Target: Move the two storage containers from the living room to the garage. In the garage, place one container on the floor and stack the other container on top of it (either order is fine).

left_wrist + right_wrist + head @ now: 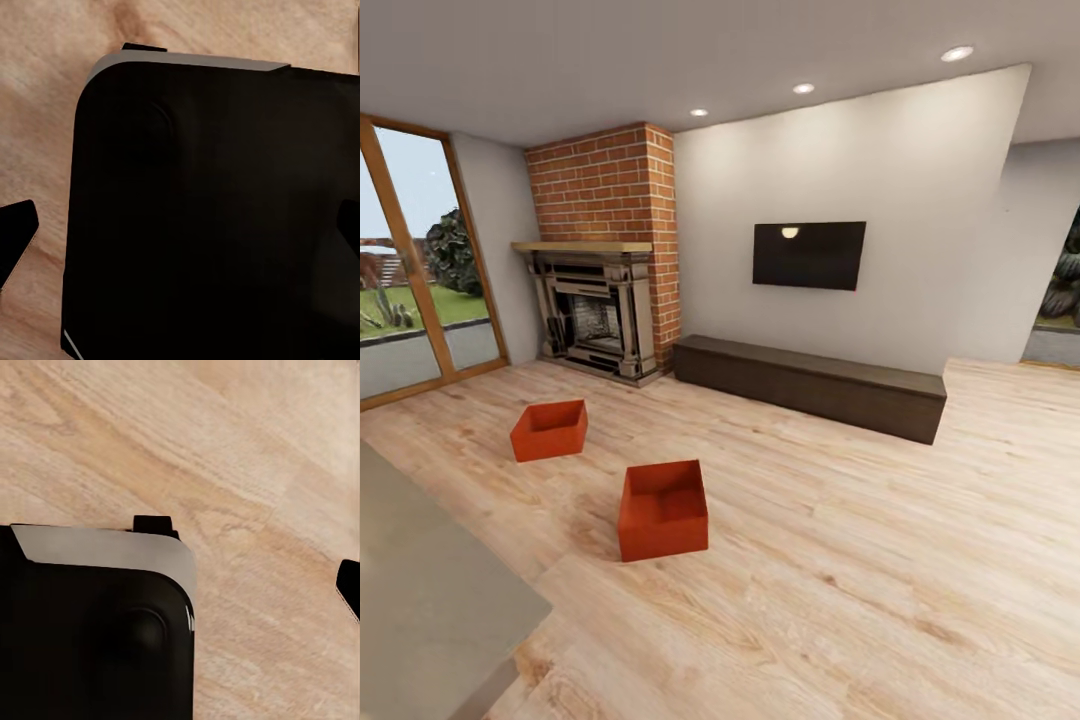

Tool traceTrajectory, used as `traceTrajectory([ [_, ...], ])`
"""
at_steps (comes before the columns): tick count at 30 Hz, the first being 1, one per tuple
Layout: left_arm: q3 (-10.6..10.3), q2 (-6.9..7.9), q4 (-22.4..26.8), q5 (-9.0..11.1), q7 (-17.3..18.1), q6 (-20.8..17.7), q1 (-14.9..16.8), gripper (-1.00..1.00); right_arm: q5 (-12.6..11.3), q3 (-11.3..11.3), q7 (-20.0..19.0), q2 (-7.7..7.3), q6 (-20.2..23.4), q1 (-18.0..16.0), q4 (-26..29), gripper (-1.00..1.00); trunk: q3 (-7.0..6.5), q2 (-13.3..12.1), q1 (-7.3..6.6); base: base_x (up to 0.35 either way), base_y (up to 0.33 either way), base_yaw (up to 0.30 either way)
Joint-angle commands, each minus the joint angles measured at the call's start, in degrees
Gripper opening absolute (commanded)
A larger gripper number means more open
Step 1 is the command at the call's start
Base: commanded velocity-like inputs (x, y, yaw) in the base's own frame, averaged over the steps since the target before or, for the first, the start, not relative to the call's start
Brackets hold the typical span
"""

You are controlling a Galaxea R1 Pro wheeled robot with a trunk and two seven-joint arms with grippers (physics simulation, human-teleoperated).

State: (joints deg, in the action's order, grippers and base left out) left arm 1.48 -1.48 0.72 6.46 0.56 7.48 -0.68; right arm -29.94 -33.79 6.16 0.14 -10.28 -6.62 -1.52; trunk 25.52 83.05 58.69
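**Containers on living-room floor, arms stowed**

Two orange-red rectangular open-top bins, one nearer (663, 508) and one farther (549, 429), rest apart on the light wood-plank floor (840, 560) before the red brick fireplace (605, 250). Neither is near a gripper. Wrist views show the black robot base (210, 217) over planks; gripper states cannot be told.

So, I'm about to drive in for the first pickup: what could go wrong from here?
The near container and the far container sit low on the wood floor, so both arms must reach far down. Driving to the far one first could bump the near one. A grey surface juts in at the robot's left and could catch the base while turning.
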Motion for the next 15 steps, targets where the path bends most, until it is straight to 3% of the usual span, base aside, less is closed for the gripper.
traceTrajectory([
  [1, 0.1, -0.01, 0.1, 0.5, 0.1, 0.1, 0.0, 1.0, -0.5, -0.5, 0.0, 0.03, -0.3, -0.1, -0.2, 1.0, 0.05, 0.0, 0.03, 0.322, 0.0, 0.0],
  [15, 0.1, -0.01, 0.1, 0.5, 0.1, 0.1, 0.0, 1.0, -0.5, -0.5, 0.0, 0.03, -0.3, -0.1, -0.2, 1.0, 0.05, 0.0, 0.03, 0.322, 0.0, 0.0],
])
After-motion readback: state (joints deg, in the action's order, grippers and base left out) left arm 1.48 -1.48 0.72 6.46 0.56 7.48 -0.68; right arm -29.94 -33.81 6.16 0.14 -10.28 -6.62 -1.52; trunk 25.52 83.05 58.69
